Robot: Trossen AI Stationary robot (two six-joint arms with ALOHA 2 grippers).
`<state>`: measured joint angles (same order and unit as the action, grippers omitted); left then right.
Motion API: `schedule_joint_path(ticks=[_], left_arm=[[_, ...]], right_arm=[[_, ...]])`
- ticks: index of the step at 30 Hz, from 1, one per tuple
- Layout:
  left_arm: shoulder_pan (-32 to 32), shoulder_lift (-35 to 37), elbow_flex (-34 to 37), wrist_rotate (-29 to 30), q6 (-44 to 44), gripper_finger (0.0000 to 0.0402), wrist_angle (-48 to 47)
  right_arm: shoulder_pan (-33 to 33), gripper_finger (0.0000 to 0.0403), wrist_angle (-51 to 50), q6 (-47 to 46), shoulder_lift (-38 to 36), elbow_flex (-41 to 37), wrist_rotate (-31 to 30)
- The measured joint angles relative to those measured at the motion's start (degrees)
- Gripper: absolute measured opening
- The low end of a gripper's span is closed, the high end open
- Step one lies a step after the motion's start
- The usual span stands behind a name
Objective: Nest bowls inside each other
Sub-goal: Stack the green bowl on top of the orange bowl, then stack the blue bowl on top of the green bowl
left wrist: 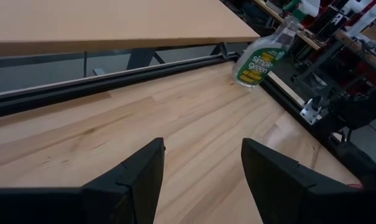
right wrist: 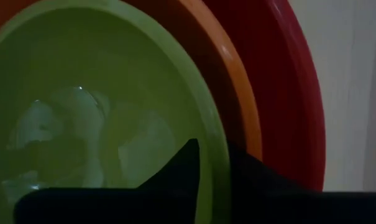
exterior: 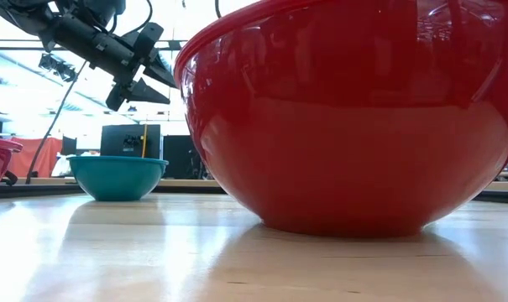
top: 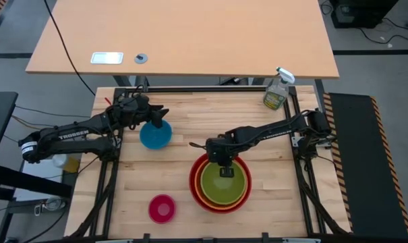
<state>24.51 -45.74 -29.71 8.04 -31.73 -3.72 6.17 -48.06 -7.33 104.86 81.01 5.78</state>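
The olive-green bowl sits inside the orange bowl, which sits inside the large red bowl, near the table's front. My right gripper points down at the green bowl's far rim and is opening around it. The blue bowl stands on its base at the far left. My left gripper hovers open just above it, with nothing between its fingers. The small pink bowl rests at the front left. My right gripper straddles the olive-green bowl's rim on its far side. One finger is inside the bowl, the other in the gap next to the orange bowl. The fingers come from above, pointing steeply down. The bowl sits nested in the orange one.
A clear spray bottle stands at the table's far right corner. Bare wood lies between the blue bowl and the red stack and along the right side. In the low view the red bowl fills most of the picture.
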Motion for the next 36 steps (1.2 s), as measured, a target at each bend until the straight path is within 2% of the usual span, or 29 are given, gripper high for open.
schedule_joint_path(ticks=[10, 15, 22, 26, 30, 36], left_arm=[[0.0, 0.0, 0.0, -1.97, -0.03, 0.0217, -0.16], [0.0, 0.0, 0.0, -5.37, -0.47, 0.0217, -0.14], [0.0, 0.4, -0.01, -6.19, -0.59, 0.0217, -0.44], [0.13, 0.09, -2.62, -6.82, 0.11, 0.0217, -9.97], [0.21, -1.75, -8.08, -6.73, 4.05, 0.0217, -20.71], [3.06, -8.32, -14.51, -6.38, 9.27, 0.0217, -35.07]], right_arm=[[-0.36, 0.0131, -4.13, -0.63, -0.07, 1.71, 0.68], [-1.16, 0.0138, -7.13, -0.44, -0.2, 5.61, 0.67], [-2.24, 0.0138, -13.64, 0.34, -0.2, 8.84, 0.39], [-3.32, 0.0137, -18.27, 0.44, -0.22, 12.34, -0.93], [-4.88, 0.0138, -18.79, 0.47, -0.31, 15.61, -2.97], [-8.49, 0.0139, -17.61, 2.09, -0.35, 16.44, -3.39]])
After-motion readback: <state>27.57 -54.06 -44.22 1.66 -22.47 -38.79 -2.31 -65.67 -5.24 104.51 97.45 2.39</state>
